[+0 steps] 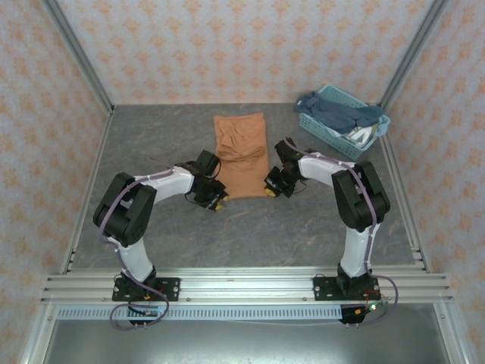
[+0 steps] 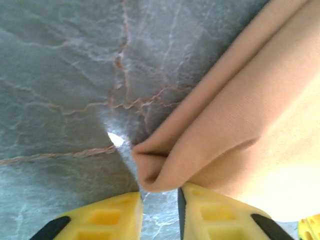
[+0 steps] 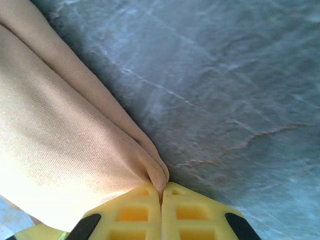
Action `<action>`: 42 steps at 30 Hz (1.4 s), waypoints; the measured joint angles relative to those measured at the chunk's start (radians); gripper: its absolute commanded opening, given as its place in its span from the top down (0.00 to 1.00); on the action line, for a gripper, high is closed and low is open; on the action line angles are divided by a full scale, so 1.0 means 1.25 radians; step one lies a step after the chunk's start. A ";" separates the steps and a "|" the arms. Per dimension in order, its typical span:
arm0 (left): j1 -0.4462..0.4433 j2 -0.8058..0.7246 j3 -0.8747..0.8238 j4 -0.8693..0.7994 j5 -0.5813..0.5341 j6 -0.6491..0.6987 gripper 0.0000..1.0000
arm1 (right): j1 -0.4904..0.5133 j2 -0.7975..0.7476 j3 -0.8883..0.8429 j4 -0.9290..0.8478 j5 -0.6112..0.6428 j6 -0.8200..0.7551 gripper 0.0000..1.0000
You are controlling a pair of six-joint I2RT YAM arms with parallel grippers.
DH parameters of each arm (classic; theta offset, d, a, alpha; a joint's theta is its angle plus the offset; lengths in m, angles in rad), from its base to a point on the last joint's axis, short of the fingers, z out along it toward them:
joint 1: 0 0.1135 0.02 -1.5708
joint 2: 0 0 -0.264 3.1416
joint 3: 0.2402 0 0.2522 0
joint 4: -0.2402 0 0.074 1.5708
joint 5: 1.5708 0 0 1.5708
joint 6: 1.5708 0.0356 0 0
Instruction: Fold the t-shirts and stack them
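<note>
The orange-brown t-shirt (image 1: 241, 154) lies folded into a long strip in the middle of the table, its print hidden. My left gripper (image 1: 214, 199) is at the strip's near left corner. In the left wrist view the yellow jaws of the left gripper (image 2: 159, 192) stand apart with table showing between them, and the shirt's (image 2: 240, 125) folded corner rests at their tips. My right gripper (image 1: 273, 188) is at the near right corner. There the right gripper (image 3: 161, 187) is shut, pinching the shirt's (image 3: 60, 150) corner edge. A dark blue t-shirt (image 1: 337, 112) and a white one (image 1: 364, 136) lie in the basket.
The light-blue lattice basket (image 1: 326, 130) stands at the back right, against the right rail. Grey marbled table (image 1: 151, 136) surrounds the shirt, with patterned walls on three sides. Both arms reach inward from the near edge, their elbows out to the sides.
</note>
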 measured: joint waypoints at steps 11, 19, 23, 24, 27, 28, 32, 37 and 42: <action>0.013 0.030 0.085 0.086 -0.072 0.061 1.00 | 0.001 0.000 0.035 -0.013 0.009 0.010 1.00; 0.062 0.000 0.282 -0.023 -0.086 0.142 1.00 | -0.030 0.014 0.279 -0.125 0.033 -0.023 1.00; 0.079 -0.006 0.417 -0.054 -0.091 0.175 1.00 | -0.057 0.025 0.421 -0.160 0.054 -0.037 1.00; 0.080 -0.014 0.432 -0.055 -0.092 0.178 1.00 | -0.061 0.025 0.439 -0.165 0.058 -0.038 1.00; 0.078 -0.048 0.429 -0.067 -0.092 0.188 1.00 | -0.063 0.020 0.435 -0.173 0.061 -0.038 1.00; 0.077 -0.059 0.414 -0.070 -0.091 0.190 0.99 | -0.063 0.018 0.415 -0.171 0.060 -0.038 1.00; 0.062 -0.098 0.281 -0.067 -0.087 0.170 0.90 | -0.061 0.006 0.275 -0.169 0.052 -0.034 1.00; -0.010 -0.092 0.129 -0.069 -0.085 0.110 0.64 | -0.061 -0.006 0.095 -0.173 0.053 -0.037 1.00; -0.059 -0.091 0.063 -0.039 -0.085 0.050 0.54 | -0.061 -0.065 -0.006 -0.175 0.055 -0.058 1.00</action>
